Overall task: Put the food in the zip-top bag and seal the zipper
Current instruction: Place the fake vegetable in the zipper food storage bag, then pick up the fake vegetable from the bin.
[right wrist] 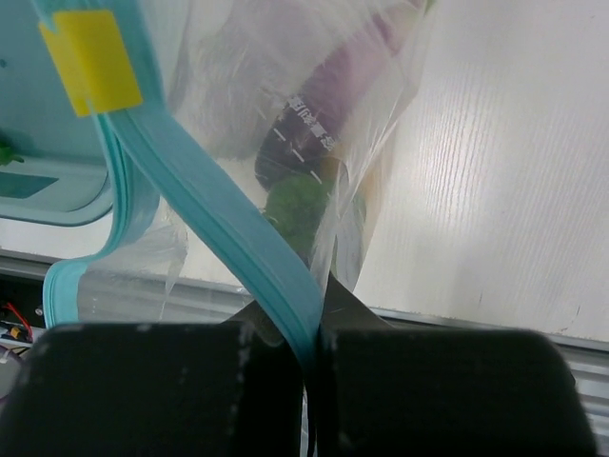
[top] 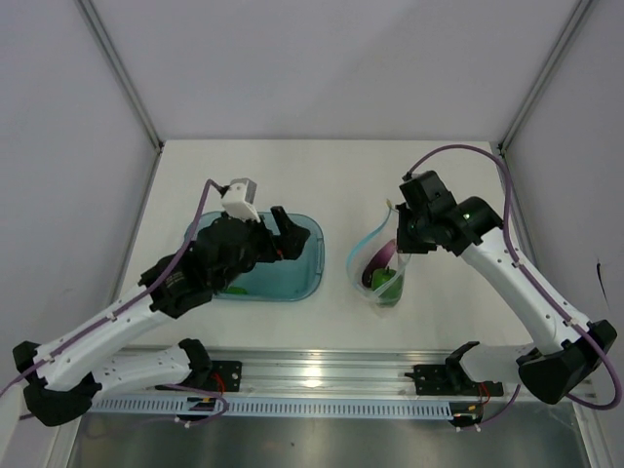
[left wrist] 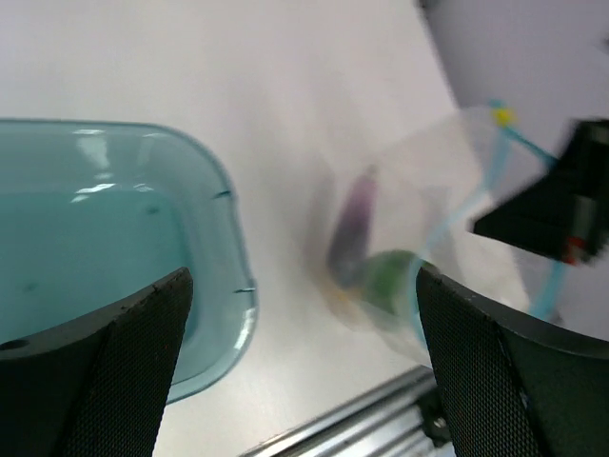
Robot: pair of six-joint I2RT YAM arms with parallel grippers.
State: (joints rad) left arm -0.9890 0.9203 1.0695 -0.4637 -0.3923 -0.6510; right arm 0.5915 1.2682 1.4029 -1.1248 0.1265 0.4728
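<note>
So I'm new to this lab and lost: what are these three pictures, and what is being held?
Two robot arms are bolted to a table. One picture looks down from above; the other two come from cameras on each wrist. The right gripper is shut on the zipper of the zip-top bag, holding it up. Inside lie a pink-purple piece and a green vegetable. The left gripper is open and empty, above a teal tray. The bag's mouth looks unsealed.

Each arm (top: 117, 327) has white link shells with black joint housings, and a purple cable (top: 546, 283) runs along it. The left tool (left wrist: 304, 371) has black, finely textured fingers (left wrist: 124, 371). A green indicator (top: 466, 214) is lit on the right wrist.
</note>
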